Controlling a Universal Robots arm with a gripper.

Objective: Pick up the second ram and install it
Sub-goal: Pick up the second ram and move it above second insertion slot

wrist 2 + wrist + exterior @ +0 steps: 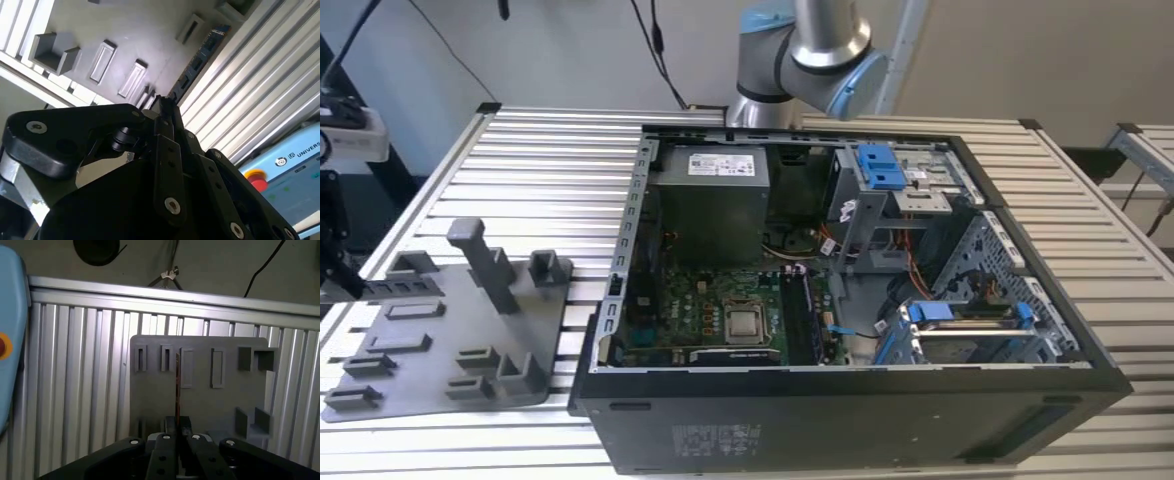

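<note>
My gripper (177,429) is shut on the second ram (177,385), a thin dark strip seen edge-on that runs out from between the fingertips over the grey tray (150,400). In the second wrist view the gripper (163,103) has the second ram (200,56) sticking out past the tips, chips showing, along the edge of the tray (125,35). At the exterior view's left edge the gripper (347,288) holds the second ram (403,289) level over the tray (440,340). Whether the strip touches the tray I cannot tell.
The open black computer case (854,420) lies on the slatted table (547,160), to the exterior view's right of the tray. Its motherboard (707,300) holds a processor socket (744,322) and memory slots (798,310). Grey posts (487,262) rise from the tray. Blue drive brackets (881,168) stand inside the case.
</note>
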